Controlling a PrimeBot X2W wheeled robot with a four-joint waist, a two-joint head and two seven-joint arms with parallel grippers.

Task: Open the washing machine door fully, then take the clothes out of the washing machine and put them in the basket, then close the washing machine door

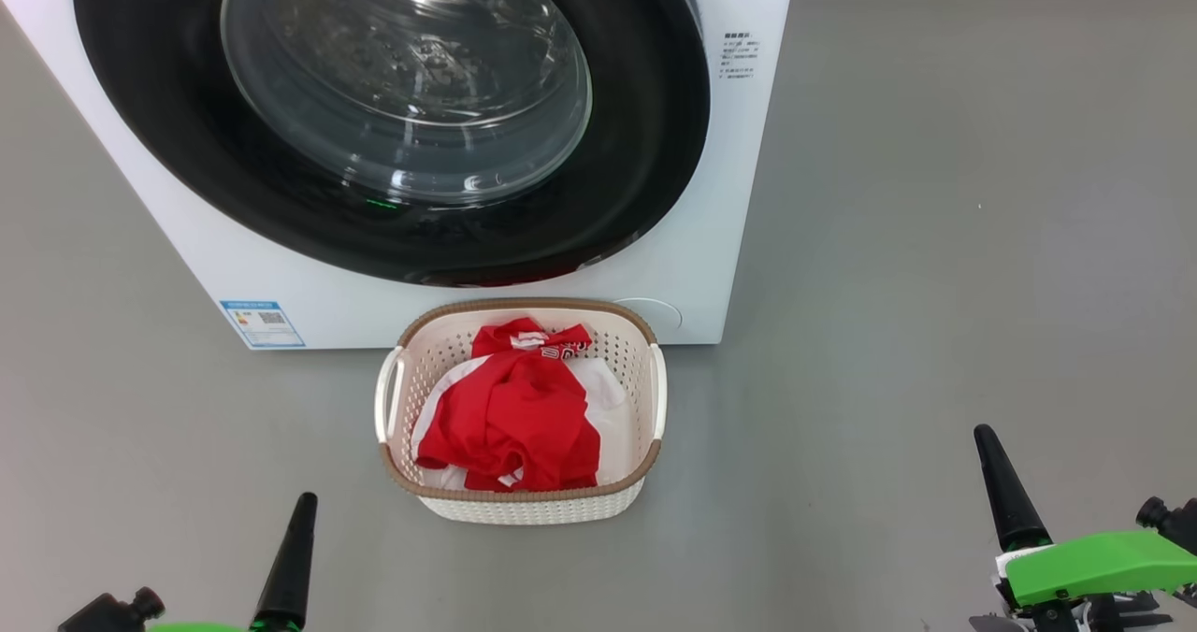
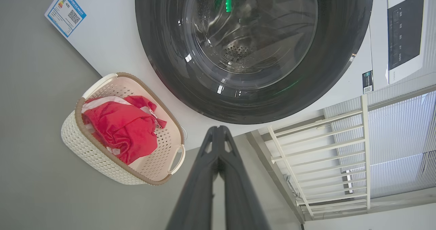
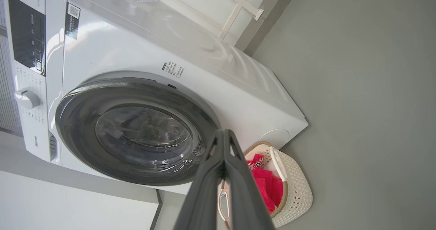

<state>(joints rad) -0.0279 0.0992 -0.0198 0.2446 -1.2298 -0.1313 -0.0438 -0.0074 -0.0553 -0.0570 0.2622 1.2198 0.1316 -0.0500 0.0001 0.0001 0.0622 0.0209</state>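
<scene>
Centrally, the clothes [image 1: 512, 408] lie heaped in the basket [image 1: 524, 510], which stands on the grey floor [image 1: 935, 239] just beside the foot of the washing machine [image 1: 692, 267], presumably set close to keep the carry from the drum short. At 12 o'clock from the basket, the washing machine door [image 1: 393, 99] sits flush in its frame, so the task looks complete. The left gripper [image 1: 305, 506], at 7 o'clock, and the right gripper [image 1: 986, 440], at 4 o'clock, hang clear, fingers pressed together, holding nothing.

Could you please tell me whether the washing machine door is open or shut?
Shut. The washing machine door lies flush against the white front of the washing machine, with no gap at its rim.
</scene>
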